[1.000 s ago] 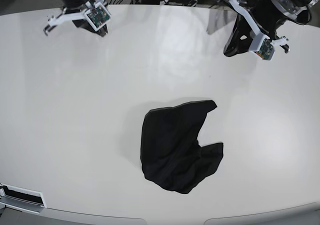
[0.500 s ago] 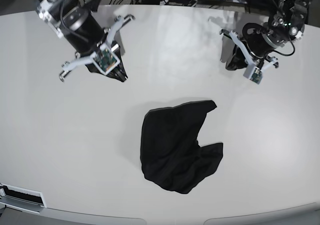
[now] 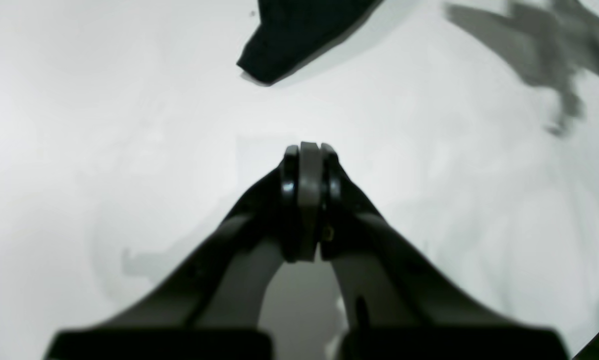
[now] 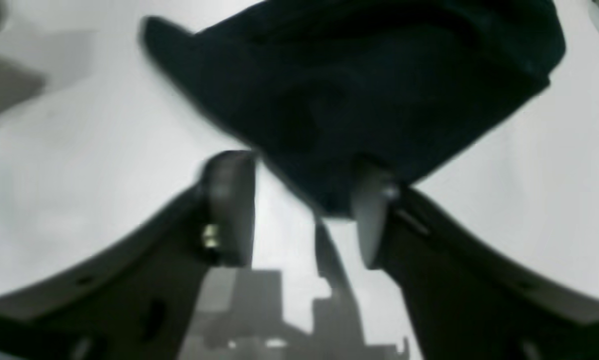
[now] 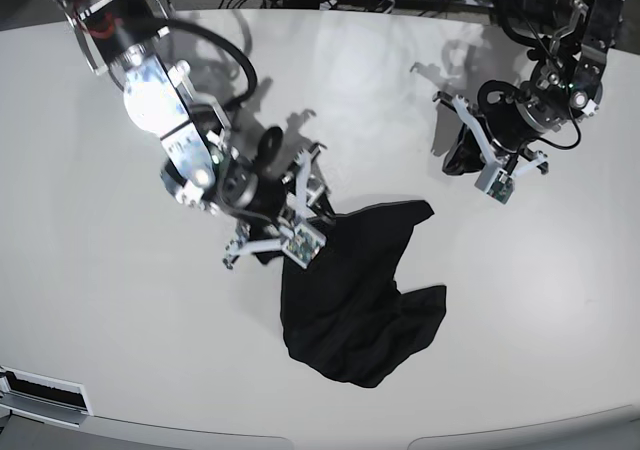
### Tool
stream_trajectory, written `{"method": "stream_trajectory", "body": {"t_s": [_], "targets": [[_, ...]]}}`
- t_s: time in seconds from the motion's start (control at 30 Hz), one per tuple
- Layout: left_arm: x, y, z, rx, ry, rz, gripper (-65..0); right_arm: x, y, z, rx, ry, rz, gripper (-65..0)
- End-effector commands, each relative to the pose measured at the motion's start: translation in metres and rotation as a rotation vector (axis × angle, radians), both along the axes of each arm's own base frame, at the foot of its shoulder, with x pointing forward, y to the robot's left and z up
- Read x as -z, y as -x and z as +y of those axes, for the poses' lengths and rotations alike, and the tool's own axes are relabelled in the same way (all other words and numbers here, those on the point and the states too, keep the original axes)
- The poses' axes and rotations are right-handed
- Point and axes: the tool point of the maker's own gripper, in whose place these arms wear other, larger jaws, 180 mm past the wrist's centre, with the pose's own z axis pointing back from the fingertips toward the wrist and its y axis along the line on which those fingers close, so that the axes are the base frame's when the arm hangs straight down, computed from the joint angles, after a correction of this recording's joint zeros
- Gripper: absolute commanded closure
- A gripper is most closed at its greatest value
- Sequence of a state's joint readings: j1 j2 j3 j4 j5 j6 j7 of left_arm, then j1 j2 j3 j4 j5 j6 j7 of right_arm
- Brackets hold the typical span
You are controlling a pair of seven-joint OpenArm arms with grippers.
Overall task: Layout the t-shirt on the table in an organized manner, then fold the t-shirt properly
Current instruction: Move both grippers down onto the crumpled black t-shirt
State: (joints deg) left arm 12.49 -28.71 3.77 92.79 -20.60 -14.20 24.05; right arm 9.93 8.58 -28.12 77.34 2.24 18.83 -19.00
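Lying at right pincer (image 4: pixel 299 210), t-shirt (image 4: pixel 359 95), seemingly untouched

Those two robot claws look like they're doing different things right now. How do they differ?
The right gripper is open, with its fingers spread at the edge of the black t-shirt; the left gripper is shut and holds nothing. The right gripper sits at the shirt's upper left corner, while the left gripper is over bare table, well apart from the cloth. Both point down toward the white tabletop.
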Motion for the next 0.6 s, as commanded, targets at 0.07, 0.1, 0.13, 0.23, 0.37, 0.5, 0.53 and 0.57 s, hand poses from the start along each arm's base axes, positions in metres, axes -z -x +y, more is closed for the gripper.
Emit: {"method": "stream_trajectory", "body": {"t_s": [0.07,0.1,0.13,0.23,0.37,0.5,0.53,0.57], "targets": [[-0.007,-0.004,0.003,0.012,-0.013,-0.033,0.0,-0.014,-0.044,-0.002,0.101,-0.017,-0.045,-36.2],[-0.007,-0.003,0.003,0.012,-0.014,-0.032,0.0,-0.011,-0.051,-0.002,0.116,-0.012,-0.033,-36.1],[-0.007,-0.003,0.003,0.012,-0.013,-0.03,0.0,-0.006,-0.055,0.001,0.122,-0.011,-0.015,-36.0],[-0.007,-0.003,0.003,0.011,-0.009,-0.031,0.0,0.01,-0.058,0.016,0.086,-0.003,0.055,-34.0],[-0.008,-0.004,0.002,0.011,-0.007,-0.034,0.0,0.015,-0.055,0.032,0.043,-0.012,0.091,-3.5],[-0.007,-0.003,0.003,0.011,-0.009,-0.033,0.0,-0.005,-0.052,0.041,0.032,-0.027,0.058,0.0],[-0.007,-0.003,0.003,0.011,-0.009,-0.032,0.0,-0.011,-0.048,0.045,0.026,-0.031,0.05,0.0],[-0.007,-0.003,0.003,0.012,-0.009,-0.032,0.0,-0.019,-0.042,0.049,0.014,-0.038,0.04,0.0]]}}
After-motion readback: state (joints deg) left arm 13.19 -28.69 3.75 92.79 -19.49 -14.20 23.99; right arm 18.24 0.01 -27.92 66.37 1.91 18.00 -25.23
